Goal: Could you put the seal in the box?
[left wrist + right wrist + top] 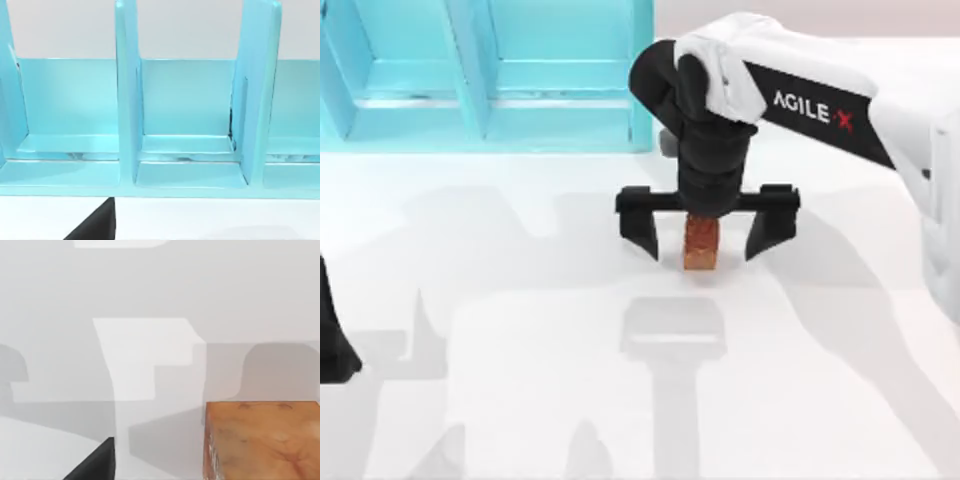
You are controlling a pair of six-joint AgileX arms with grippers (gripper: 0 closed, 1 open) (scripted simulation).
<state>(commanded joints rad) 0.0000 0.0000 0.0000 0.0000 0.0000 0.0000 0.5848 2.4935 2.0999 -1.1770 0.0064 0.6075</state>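
In the top view, the right claw (705,232) hung over the middle of the white bench (520,400), with its two black fingers (642,225) spread wide apart and holding nothing. The seal (701,243), a small glossy reddish-brown block with a paler orange-tan lower end, stood on the bench between the fingers, a little nearer to the left one, and touched neither. The box (490,75), a light blue open box with upright dividers, lay toward 11 o'clock from the seal, well apart from it. The risk, I judged, was an uneven closing: the left finger would meet the block first and could push or tip it before the other finger arrived. A grip too high on the glossy upper part could also slip during the carry, and a low carry could strike the front wall of the box. The left arm was parked at the left edge of the bench.

In the left wrist view, the blue box (190,175) showed its compartments, all without anything inside.

In the right wrist view, the orange-brown top of the seal (262,440) was close under the camera, and one dark fingertip (97,465) stood beside it, apart from it.
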